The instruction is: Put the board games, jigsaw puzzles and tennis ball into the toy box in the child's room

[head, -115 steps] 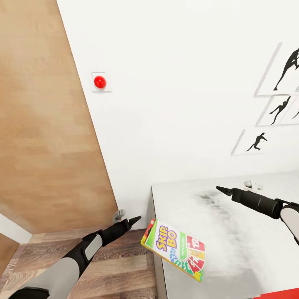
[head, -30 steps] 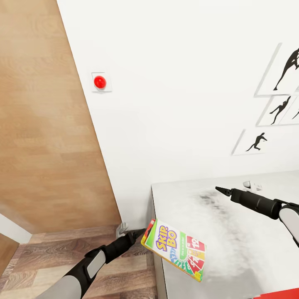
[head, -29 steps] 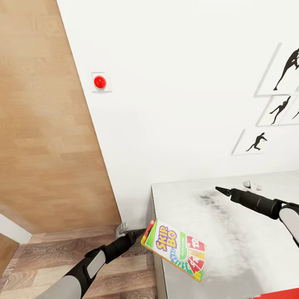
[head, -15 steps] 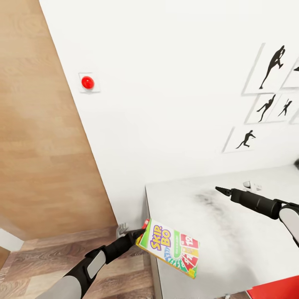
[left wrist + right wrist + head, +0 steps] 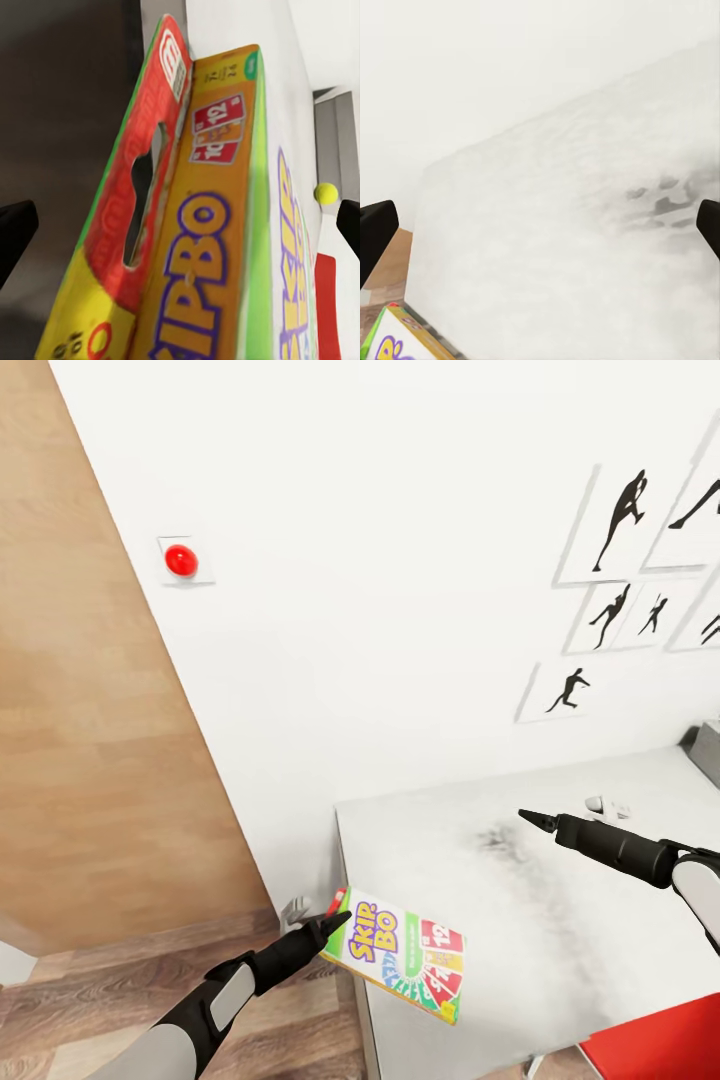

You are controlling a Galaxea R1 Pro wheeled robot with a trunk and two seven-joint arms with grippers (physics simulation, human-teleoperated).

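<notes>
The yellow-green-red SKIP-BO board game lies at the near left corner of the light-grey table, overhanging its edge. My left gripper is at the box's red hang-tab end. In the left wrist view the box sits between the wide-apart fingers of that gripper, which is open. The tennis ball lies farther along the table. My right gripper hovers open over the bare middle of the table. A grey corner of the toy box shows at the right edge.
A wooden door stands left of the table, with a red wall button beside it. Black silhouette prints hang on the white wall. A small white object lies on the table. Something red sits below the table's near edge.
The head view has panned right, so door, wall and table slid left. Since 3.8 s ago my left gripper has dropped and moved in to the box's end. The right arm is unchanged.
</notes>
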